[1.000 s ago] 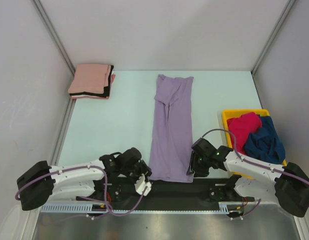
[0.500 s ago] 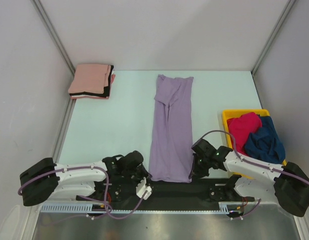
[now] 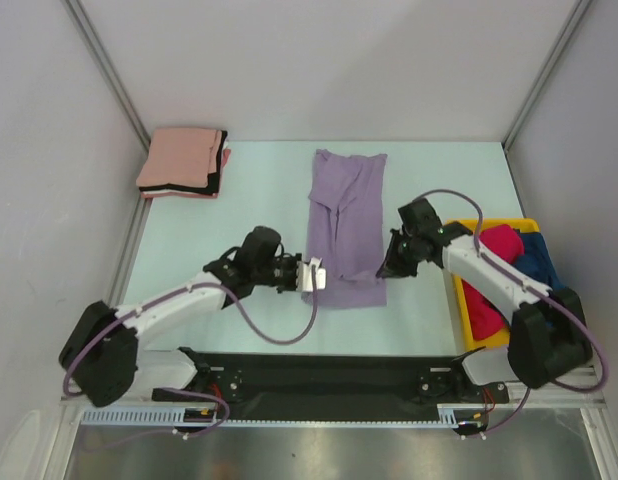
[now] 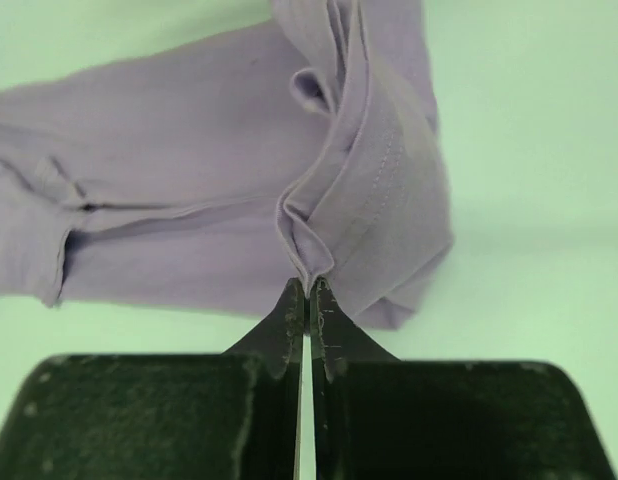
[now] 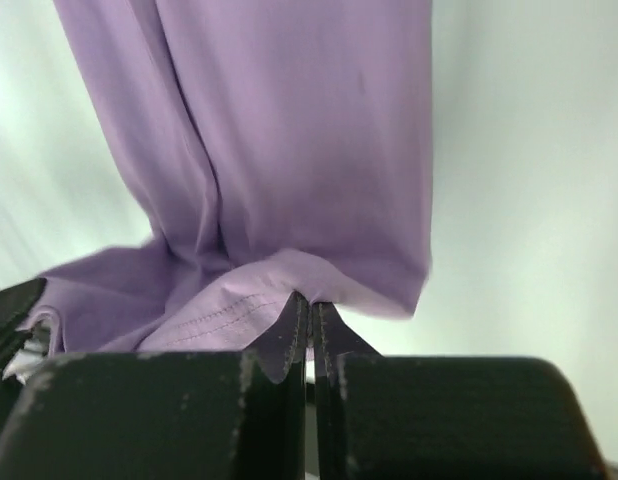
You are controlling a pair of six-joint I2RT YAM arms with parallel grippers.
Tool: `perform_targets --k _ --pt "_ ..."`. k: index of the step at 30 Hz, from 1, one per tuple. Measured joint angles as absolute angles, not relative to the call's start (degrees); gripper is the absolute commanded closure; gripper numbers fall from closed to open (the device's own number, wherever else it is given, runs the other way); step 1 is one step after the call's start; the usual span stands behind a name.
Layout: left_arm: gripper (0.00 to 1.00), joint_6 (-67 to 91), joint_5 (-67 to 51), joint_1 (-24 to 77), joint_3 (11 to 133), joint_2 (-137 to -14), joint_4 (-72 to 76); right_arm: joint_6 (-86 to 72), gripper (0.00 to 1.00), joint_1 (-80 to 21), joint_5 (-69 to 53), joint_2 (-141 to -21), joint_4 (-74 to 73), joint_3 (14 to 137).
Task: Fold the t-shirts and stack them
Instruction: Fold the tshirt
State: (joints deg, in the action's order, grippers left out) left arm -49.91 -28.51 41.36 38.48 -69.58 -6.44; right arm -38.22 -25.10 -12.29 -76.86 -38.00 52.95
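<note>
A lavender t-shirt [image 3: 347, 205] lies lengthwise in the middle of the table, its near end lifted and doubled back over itself. My left gripper [image 3: 315, 275] is shut on the near left corner of that t-shirt [image 4: 319, 200]. My right gripper [image 3: 386, 268] is shut on the near right corner of the cloth [image 5: 289, 150]. In both wrist views the hem is pinched between the fingertips. A folded salmon pink t-shirt [image 3: 177, 160] sits on a black one [image 3: 221, 160] at the far left corner. Red [image 3: 487, 250] and dark blue [image 3: 537, 262] t-shirts fill the bin.
A yellow plastic bin [image 3: 467, 318] stands at the right edge of the table, right next to my right arm. Grey walls close the table on the left, the far side and the right. A black base rail [image 3: 329, 375] runs along the near edge.
Both grippers have shut on the near corners of the lavender t-shirt and carried them away from the near edge, toward the shirt's middle. The shirt's visible length is now shorter.
</note>
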Motion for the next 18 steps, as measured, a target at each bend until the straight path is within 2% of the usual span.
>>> perform_targets --k 9,18 --pt "1.00 -50.0 -28.1 33.9 56.8 -90.0 -11.9 -31.2 1.00 -18.7 -11.8 -92.7 -34.4 68.7" --pt "1.00 -48.6 -23.9 30.9 70.6 -103.7 -15.7 -29.7 1.00 -14.9 -13.3 -101.9 -32.2 72.3"
